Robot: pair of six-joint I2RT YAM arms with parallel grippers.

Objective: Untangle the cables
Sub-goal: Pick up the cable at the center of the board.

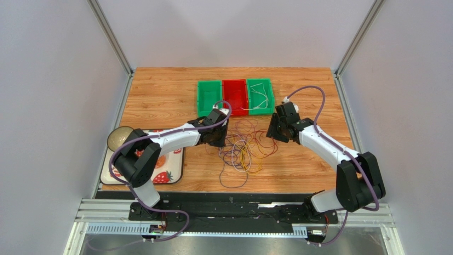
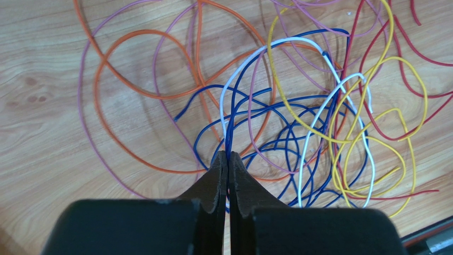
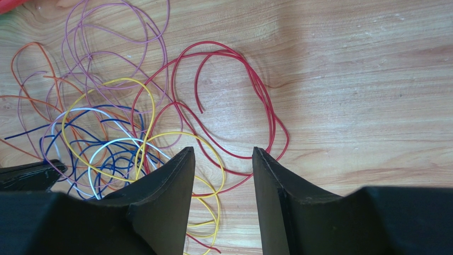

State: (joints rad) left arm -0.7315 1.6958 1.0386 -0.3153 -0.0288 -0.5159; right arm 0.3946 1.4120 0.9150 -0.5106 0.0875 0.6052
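The cables (image 1: 244, 150) lie in a loose tangle on the wooden table between my two arms. The left wrist view shows orange (image 2: 133, 93), pale purple, blue, white (image 2: 313, 127), yellow (image 2: 372, 143) and red strands crossing one another. My left gripper (image 2: 228, 155) is at the tangle's left edge (image 1: 219, 139), shut on a blue cable (image 2: 229, 139) that runs up out of its tips beside a white one. My right gripper (image 3: 223, 151) stands open over the tangle's right side (image 1: 272, 133), with red (image 3: 266, 106) and yellow (image 3: 212, 154) loops on the table below the gap and nothing between its fingers.
Behind the tangle stand a green bin (image 1: 209, 95), a red bin (image 1: 234, 95) and a second green bin (image 1: 260, 95) holding pale wires. A strawberry-print mat (image 1: 170, 171) and a round bowl (image 1: 120, 138) sit at the left edge. Grey walls enclose the table.
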